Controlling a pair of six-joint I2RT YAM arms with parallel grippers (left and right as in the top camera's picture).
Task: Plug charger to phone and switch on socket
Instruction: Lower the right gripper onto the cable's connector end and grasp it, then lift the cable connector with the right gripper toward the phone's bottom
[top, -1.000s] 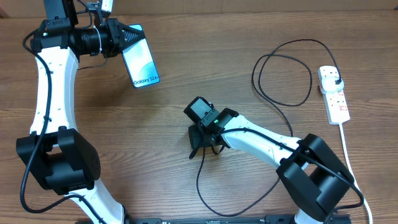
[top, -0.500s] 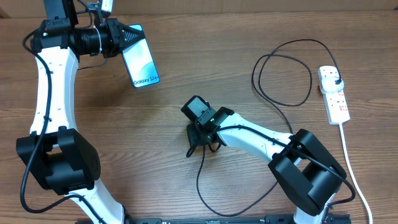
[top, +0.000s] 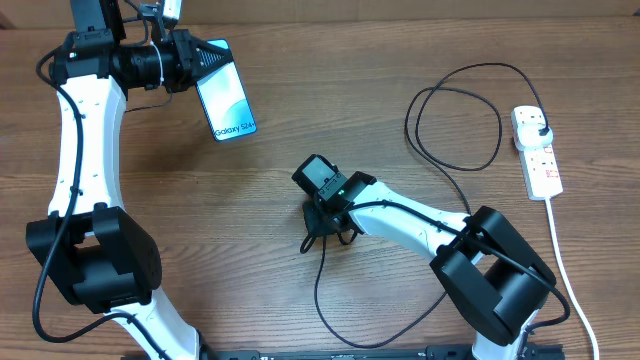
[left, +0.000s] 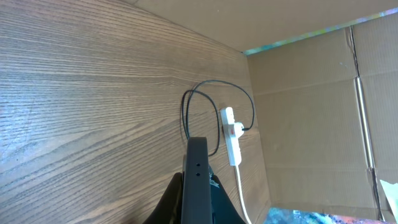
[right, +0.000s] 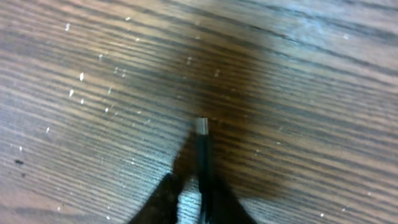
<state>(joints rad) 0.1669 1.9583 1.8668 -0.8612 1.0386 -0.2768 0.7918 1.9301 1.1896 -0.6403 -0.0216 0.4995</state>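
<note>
My left gripper (top: 203, 58) is shut on the top end of the phone (top: 228, 100) and holds it above the table at the back left, its light-blue screen facing up. In the left wrist view the phone's dark edge (left: 197, 177) stands between my fingers (left: 196, 208). My right gripper (top: 315, 237) is at mid-table, shut on the charger cable (top: 318, 290) just behind its connector tip (right: 202, 125), which sticks out past my fingers (right: 193, 190) close above the wood. The cable loops right to its black plug (top: 541, 131) in the white socket strip (top: 541, 168).
The strip's thick white cord (top: 565, 270) runs down the right side to the front edge. The strip (left: 231, 142) and the cable loop (left: 186, 112) also show in the left wrist view, with a cardboard wall (left: 311, 124) behind them.
My right gripper with the cable end has shifted slightly left and back, and its arm has swung left. The left arm and phone have not moved.
</note>
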